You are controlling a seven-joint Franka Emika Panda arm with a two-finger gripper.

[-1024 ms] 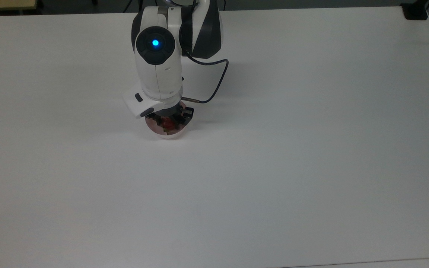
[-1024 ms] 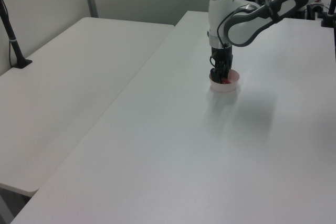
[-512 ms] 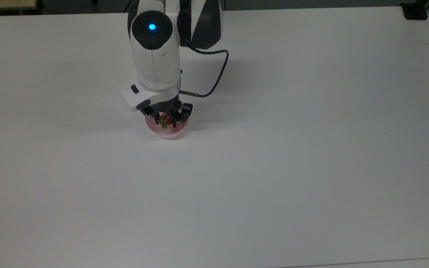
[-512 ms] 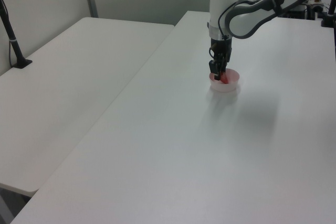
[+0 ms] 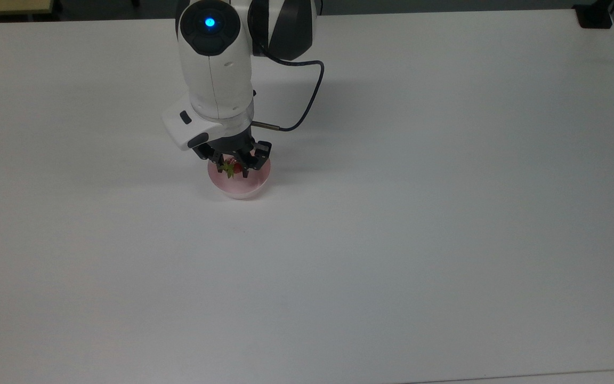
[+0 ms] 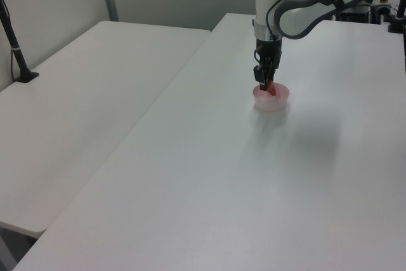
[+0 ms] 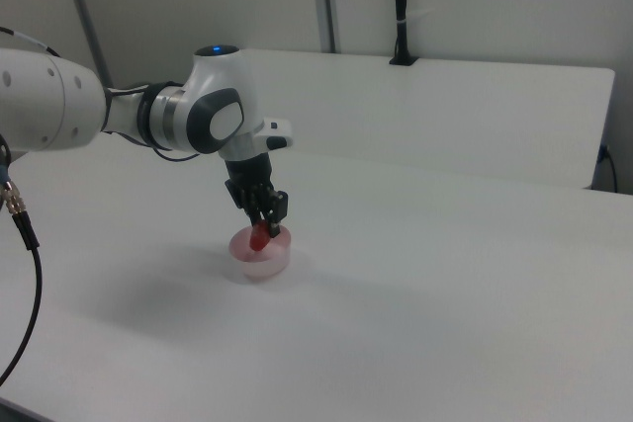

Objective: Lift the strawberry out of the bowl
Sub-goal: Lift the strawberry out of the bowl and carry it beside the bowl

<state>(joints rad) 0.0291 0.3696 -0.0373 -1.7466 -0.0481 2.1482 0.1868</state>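
Small glossy red strawberry (image 5: 236, 168) with green leafy stem end (image 5: 227, 169): hangs above the bowl's hollow, stem end toward the top view's left. In the right view the red fruit (image 7: 258, 238) hangs lengthwise, its lower tip at rim level of the bowl. Small round pale pink plastic bowl (image 5: 245, 186): upright, smooth plain sides, directly beneath the strawberry (image 6: 271, 90). Bowl (image 6: 273, 101) several times wider than the fruit; bowl (image 7: 265, 256) interior looks pink.
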